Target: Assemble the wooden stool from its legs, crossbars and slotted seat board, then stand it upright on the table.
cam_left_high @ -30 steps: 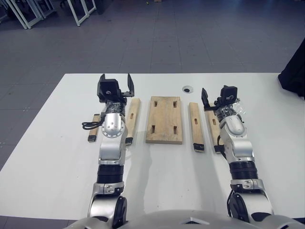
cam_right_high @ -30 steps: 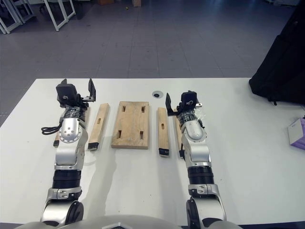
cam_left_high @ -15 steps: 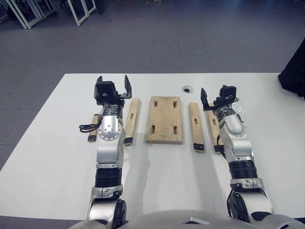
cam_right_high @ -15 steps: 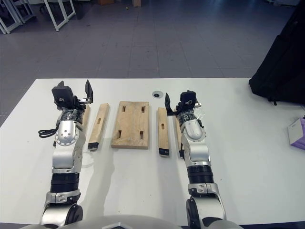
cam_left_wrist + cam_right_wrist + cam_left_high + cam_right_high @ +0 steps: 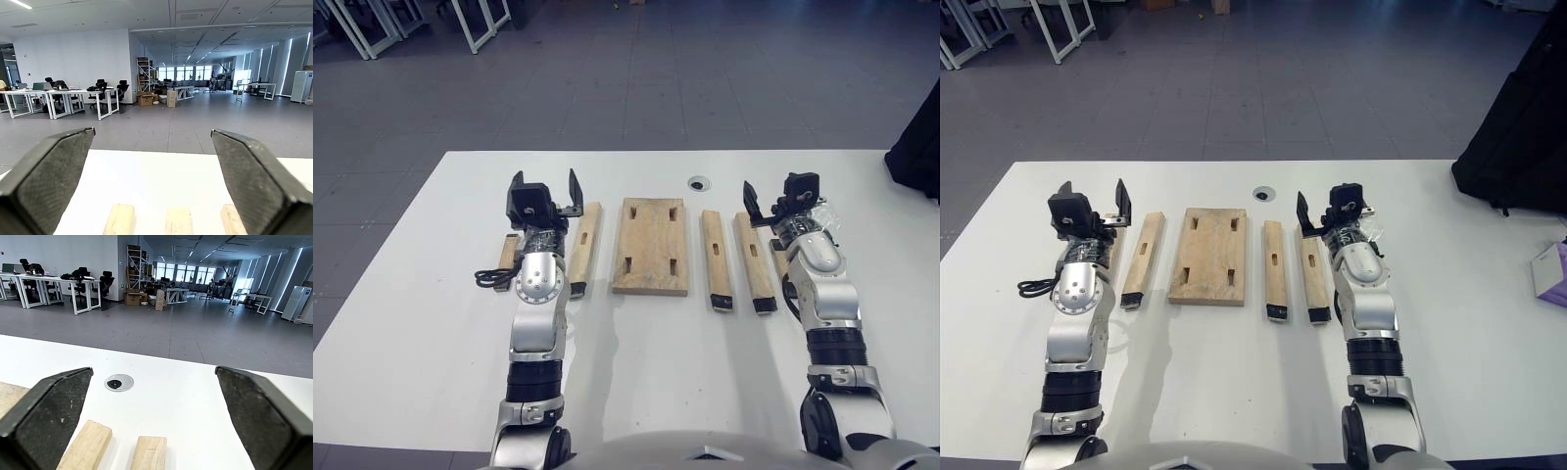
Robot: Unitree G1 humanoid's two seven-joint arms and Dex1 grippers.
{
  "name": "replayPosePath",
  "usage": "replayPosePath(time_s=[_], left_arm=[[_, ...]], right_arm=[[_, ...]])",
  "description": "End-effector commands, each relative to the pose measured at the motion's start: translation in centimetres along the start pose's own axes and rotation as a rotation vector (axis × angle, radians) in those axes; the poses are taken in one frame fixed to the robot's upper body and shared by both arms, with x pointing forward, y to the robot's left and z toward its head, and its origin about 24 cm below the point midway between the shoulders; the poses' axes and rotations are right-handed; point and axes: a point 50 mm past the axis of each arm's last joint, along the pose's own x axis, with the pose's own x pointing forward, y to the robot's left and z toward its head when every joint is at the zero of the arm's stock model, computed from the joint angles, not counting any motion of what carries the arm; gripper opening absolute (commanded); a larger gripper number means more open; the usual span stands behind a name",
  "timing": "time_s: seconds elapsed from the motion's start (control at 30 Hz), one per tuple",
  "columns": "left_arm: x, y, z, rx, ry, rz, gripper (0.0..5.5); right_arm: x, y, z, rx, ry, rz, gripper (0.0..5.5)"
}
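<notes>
- Flat on the white table (image 5: pixel 411 323), the slotted seat board (image 5: pixel 651 245) lies at centre, its four slots facing up and nothing fitted into them.
- Just left of the board lies the left inner leg (image 5: pixel 583 247). To the board's right, the right inner leg (image 5: pixel 715 257) and the right outer leg (image 5: pixel 753 259) lie side by side. All three run lengthwise, their black-capped ends nearest the robot.
- A fourth wooden piece (image 5: pixel 507 257) lies partly hidden under the left arm.
- The left gripper (image 5: pixel 546 182) sits over the far ends of the left-hand pieces, jaws spread wide and holding nothing.
- The right gripper (image 5: pixel 773 204) sits by the far end of the right outer leg — jaws likewise spread wide, empty.
- A round cable grommet (image 5: pixel 699 182) is set in the table beyond the right inner leg, and a black cable (image 5: pixel 489 279) loops beside the left arm.
</notes>
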Motion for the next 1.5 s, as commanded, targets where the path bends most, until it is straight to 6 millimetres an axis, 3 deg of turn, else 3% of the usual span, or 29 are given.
replayPosePath(time_s=[0.03,0.13,0.33,0.5,0.7,0.87,1.3,1.37,1.43,1.5], left_arm=[[0.4,-0.5,0.3,0.0,-0.011,-0.046,4.42],[0.1,-0.8,0.9,-0.034,-0.049,-0.064,4.42],[-1.0,-0.7,0.8,-0.044,-0.02,-0.069,4.42],[-1.8,-0.6,0.7,-0.038,-0.008,-0.055,4.42],[-1.7,-0.6,0.9,-0.028,-0.005,-0.06,4.42],[-1.7,-0.6,1.1,-0.03,-0.006,-0.058,4.42],[-1.3,-0.6,1.2,-0.031,-0.004,-0.07,4.42],[-1.5,-0.8,1.4,-0.115,-0.007,-0.088,4.42],[-1.5,-0.9,1.7,-0.171,-0.016,-0.112,4.42],[-1.1,-0.4,1.6,-0.278,0.005,-0.105,4.42]], right_arm=[[-0.6,0.4,-0.2,0.04,-0.001,-0.016,4.61],[-1.4,-0.1,-0.9,0.056,0.034,-0.037,4.61],[-6.8,-5.1,-3.2,0.027,0.217,-0.09,4.61],[-10.1,-4.7,-6.3,0.063,0.389,-0.041,4.61],[-11.9,-3.8,-8.4,0.103,0.513,-0.063,4.61],[-13.1,-3.6,-10.0,0.146,0.634,-0.051,3.79],[-14.3,-2.5,-12.3,0.199,0.777,-0.058,1.51],[-13.8,-2.5,-12.2,0.232,0.755,-0.072,1.29],[-12.5,-3.0,-11.1,0.232,0.679,-0.089,1.28],[-8.7,-3.5,-7.4,0.105,0.439,-0.074,1.28]])
